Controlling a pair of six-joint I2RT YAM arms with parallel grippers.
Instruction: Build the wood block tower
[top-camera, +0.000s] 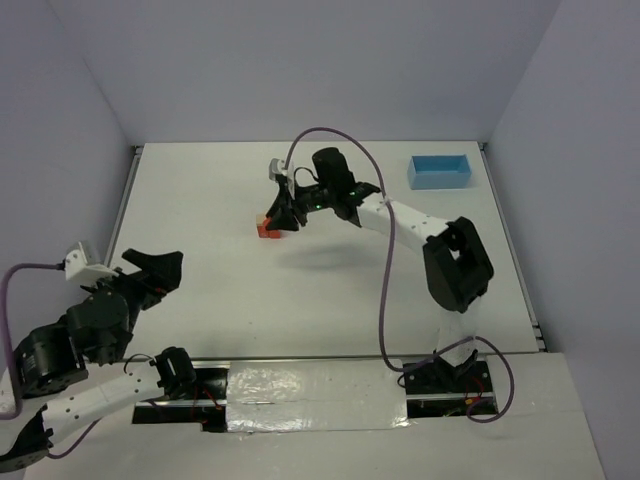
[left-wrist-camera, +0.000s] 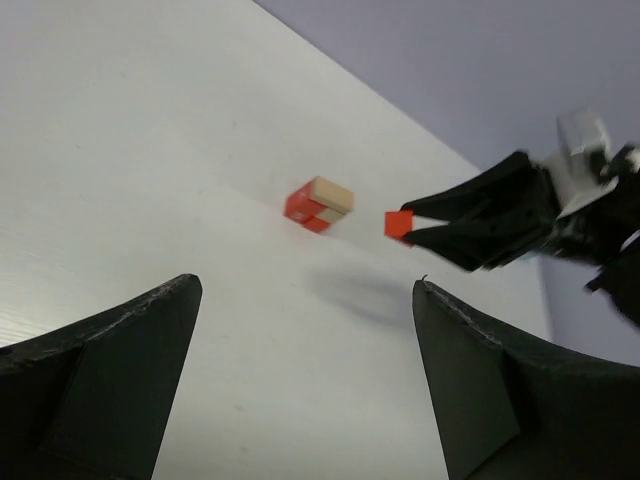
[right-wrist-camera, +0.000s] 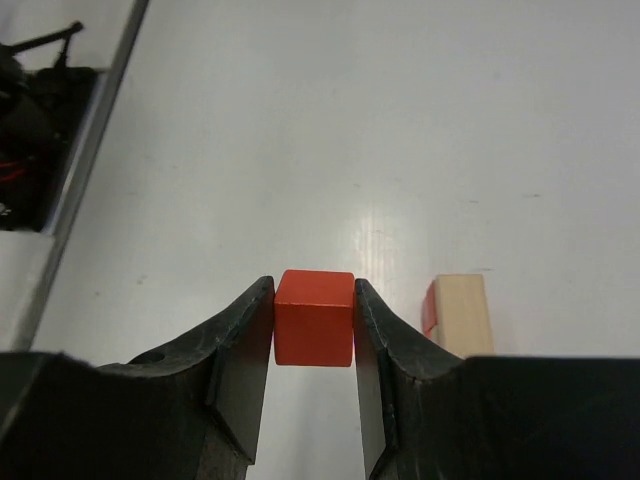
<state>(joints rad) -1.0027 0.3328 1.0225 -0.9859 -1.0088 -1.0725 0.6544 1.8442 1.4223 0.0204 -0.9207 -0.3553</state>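
The wood block tower (top-camera: 266, 227) is a tiny stack of red-orange and pale tan blocks near the middle of the table; it also shows in the left wrist view (left-wrist-camera: 318, 205) and in the right wrist view (right-wrist-camera: 458, 316), partly behind a finger. My right gripper (right-wrist-camera: 314, 290) is shut on a red cube (right-wrist-camera: 314, 318) and holds it above the table, just beside the stack. That cube also shows in the left wrist view (left-wrist-camera: 398, 224). In the top view the right gripper (top-camera: 283, 218) hangs over the stack. My left gripper (left-wrist-camera: 305, 285) is open and empty, far to the near left (top-camera: 160, 270).
A light blue rectangular tray (top-camera: 439, 171) stands at the far right of the table. The table's metal edge (right-wrist-camera: 90, 160) runs along the left. The right arm's purple cable (top-camera: 386, 290) loops down toward its base.
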